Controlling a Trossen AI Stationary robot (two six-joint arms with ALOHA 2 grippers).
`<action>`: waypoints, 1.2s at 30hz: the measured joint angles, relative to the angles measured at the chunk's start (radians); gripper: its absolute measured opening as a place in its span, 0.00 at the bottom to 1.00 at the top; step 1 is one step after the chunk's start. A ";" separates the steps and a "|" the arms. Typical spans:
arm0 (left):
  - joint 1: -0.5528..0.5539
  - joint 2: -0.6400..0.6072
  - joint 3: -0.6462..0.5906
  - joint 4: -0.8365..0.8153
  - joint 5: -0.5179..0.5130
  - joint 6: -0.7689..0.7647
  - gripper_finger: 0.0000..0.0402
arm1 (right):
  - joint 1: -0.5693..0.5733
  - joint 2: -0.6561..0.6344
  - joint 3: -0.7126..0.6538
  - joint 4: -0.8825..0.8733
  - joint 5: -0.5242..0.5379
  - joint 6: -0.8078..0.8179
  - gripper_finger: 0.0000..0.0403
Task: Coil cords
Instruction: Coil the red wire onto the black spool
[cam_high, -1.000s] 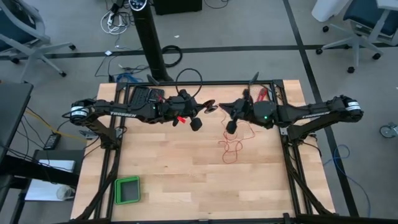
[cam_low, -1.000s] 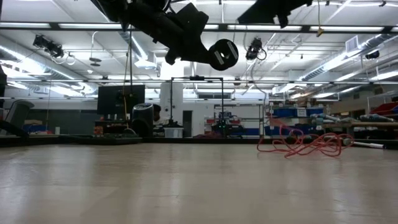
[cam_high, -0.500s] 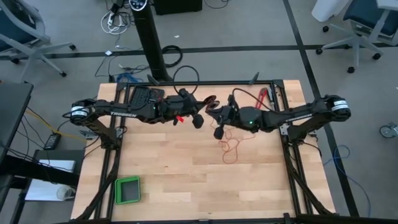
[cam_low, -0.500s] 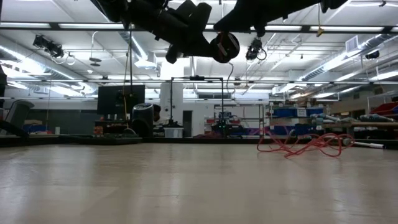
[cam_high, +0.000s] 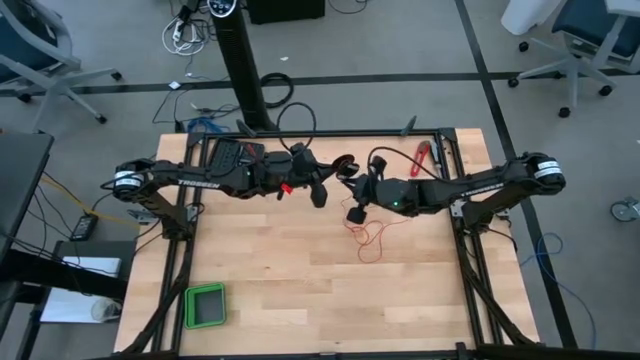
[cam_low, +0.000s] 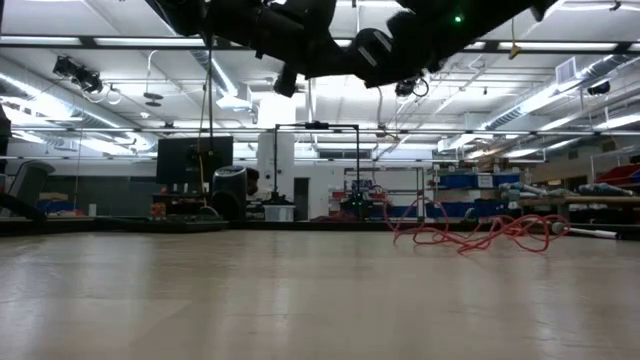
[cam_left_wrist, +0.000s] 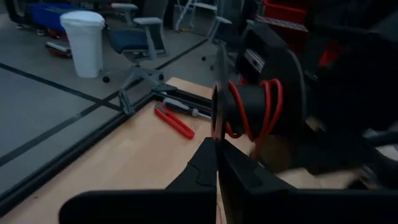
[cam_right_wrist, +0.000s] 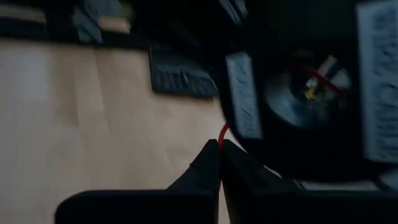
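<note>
A wooden table (cam_high: 280, 290) lies under two dark arms meeting above its middle. The left gripper (cam_left_wrist: 217, 163), fingers pressed together, holds a black spool (cam_left_wrist: 255, 112) wound with red cord (cam_high: 368, 236), whose loose squiggles lie below on the table. The right gripper (cam_right_wrist: 221, 151) pinches the cord's strand beside the spool.

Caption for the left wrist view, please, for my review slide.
Shut left gripper grips a black spool wound with red cord; a red-handled tool lies on the wooden table.
</note>
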 joint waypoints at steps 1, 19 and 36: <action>0.000 0.000 0.000 -0.002 0.007 0.003 0.01 | 0.001 -0.009 0.000 -0.041 0.013 0.011 0.05; 0.000 0.000 0.000 0.007 0.035 0.082 0.01 | 0.007 -0.077 -0.267 0.156 -0.146 0.309 0.37; -0.006 0.000 0.000 0.101 0.024 0.109 0.01 | -0.022 -0.075 -0.396 0.619 -0.312 0.335 0.36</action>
